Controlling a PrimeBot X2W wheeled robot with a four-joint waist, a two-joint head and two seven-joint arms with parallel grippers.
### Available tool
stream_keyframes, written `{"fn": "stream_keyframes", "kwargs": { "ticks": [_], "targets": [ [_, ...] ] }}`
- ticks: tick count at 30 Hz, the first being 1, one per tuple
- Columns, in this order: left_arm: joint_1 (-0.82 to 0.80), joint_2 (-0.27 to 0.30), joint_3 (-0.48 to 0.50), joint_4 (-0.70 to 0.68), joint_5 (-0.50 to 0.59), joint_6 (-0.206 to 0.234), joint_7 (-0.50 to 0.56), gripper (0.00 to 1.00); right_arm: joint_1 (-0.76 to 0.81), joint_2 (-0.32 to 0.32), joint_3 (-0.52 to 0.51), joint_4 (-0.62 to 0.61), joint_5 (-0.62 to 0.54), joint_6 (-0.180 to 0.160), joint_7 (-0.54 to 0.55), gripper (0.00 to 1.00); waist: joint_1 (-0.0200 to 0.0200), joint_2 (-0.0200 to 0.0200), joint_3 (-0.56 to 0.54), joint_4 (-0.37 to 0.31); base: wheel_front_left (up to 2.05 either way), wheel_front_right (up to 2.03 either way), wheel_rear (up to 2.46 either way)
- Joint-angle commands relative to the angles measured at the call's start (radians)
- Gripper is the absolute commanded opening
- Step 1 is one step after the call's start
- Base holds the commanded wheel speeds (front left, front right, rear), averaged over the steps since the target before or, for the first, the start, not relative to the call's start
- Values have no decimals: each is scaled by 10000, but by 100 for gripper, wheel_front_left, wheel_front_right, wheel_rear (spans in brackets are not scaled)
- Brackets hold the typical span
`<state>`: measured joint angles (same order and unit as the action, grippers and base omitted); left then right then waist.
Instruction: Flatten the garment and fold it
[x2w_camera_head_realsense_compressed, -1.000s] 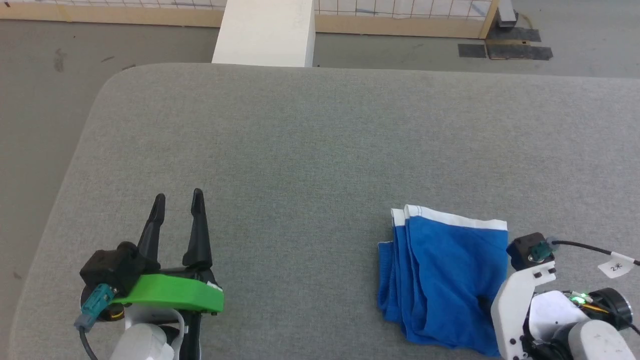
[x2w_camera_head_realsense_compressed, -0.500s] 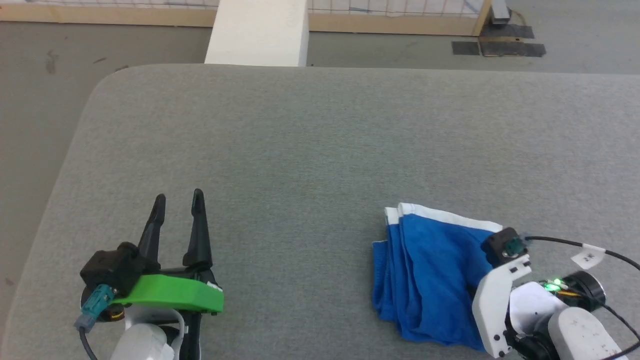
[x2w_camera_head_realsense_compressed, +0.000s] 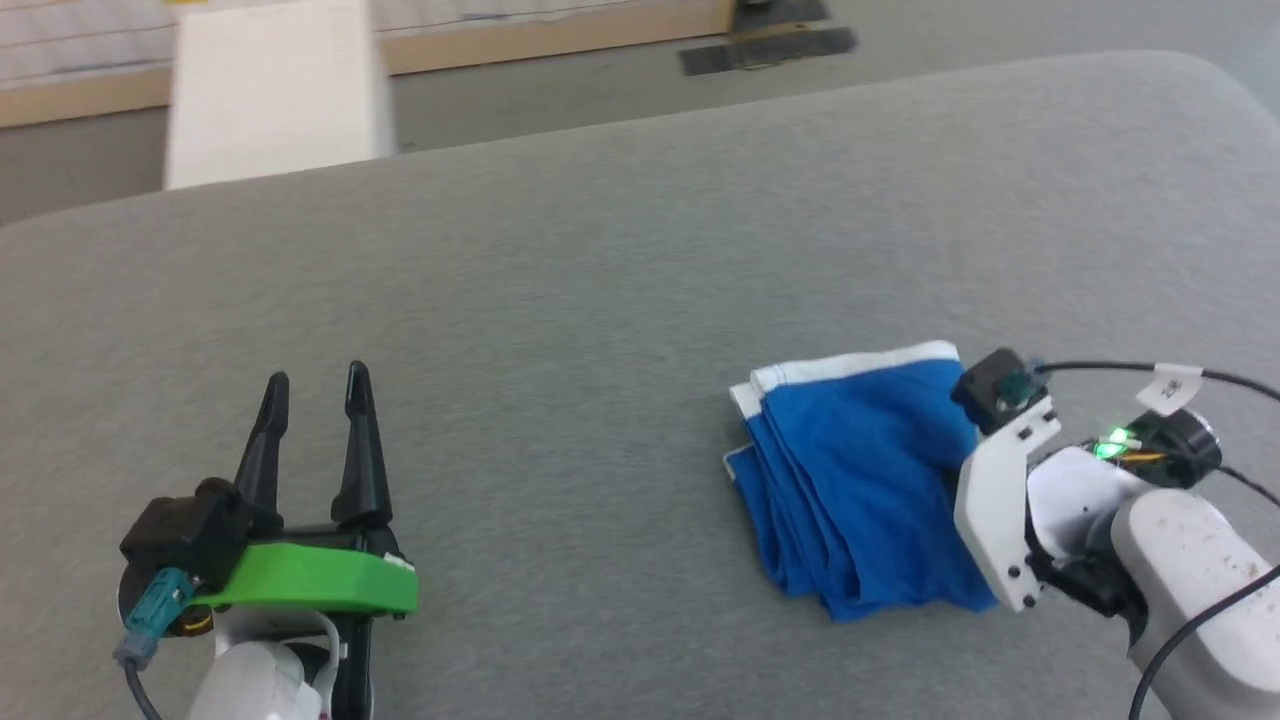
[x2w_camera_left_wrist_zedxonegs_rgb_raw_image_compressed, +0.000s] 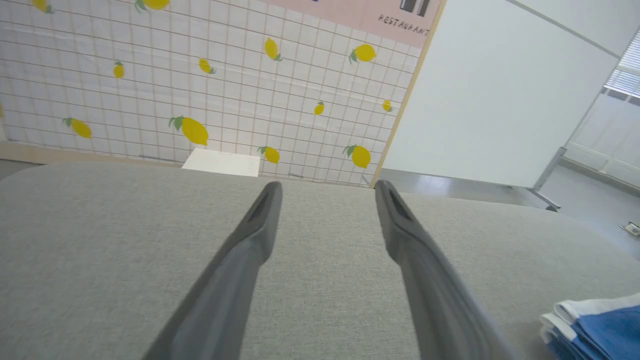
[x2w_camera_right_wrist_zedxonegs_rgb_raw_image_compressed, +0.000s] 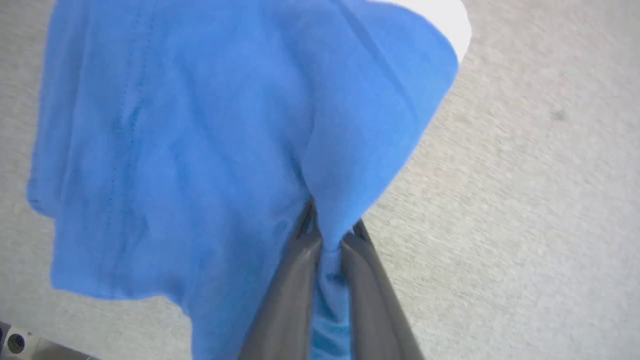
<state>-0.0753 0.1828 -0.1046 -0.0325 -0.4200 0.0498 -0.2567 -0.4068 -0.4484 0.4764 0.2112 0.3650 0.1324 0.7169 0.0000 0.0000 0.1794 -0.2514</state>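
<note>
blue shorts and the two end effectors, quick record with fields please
garment: blue shorts, folded in layers on the grey table
right end effector: shut on a pinch of the shorts' fabric
left end effector: open, holding nothing, well apart from the shorts
task state: shorts already folded into a compact stack

Soft matt blue cloth at the garment (x2w_camera_head_realsense_compressed: 860, 500), white trim likewise cloth. Matt, faintly rough grey fabric over the table (x2w_camera_head_realsense_compressed: 600, 300). Smooth dark plastic on left gripper (x2w_camera_head_realsense_compressed: 317, 376); satin green plastic bracket (x2w_camera_head_realsense_compressed: 310, 590).
</note>
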Motion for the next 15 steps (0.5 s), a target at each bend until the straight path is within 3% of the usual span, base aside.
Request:
{"fn": "stream_keyframes", "kwargs": {
  "ticks": [1,8,15],
  "targets": [
    [-184,110,4,-82,82,46,30,100,-327,-8,7,254,98,-17,-266,0,0,0,602,-1737,0,0,0],
    [-578,409,-51,-587,376,200,389,100,-1547,-269,-90,1618,-123,-17,-1503,0,0,0,1470,-2366,0,0,0],
    [-912,849,76,-1469,791,512,860,100,-2637,-961,-595,3034,-327,-17,-2527,0,0,0,2673,-2153,0,0,0]
  ]
}}
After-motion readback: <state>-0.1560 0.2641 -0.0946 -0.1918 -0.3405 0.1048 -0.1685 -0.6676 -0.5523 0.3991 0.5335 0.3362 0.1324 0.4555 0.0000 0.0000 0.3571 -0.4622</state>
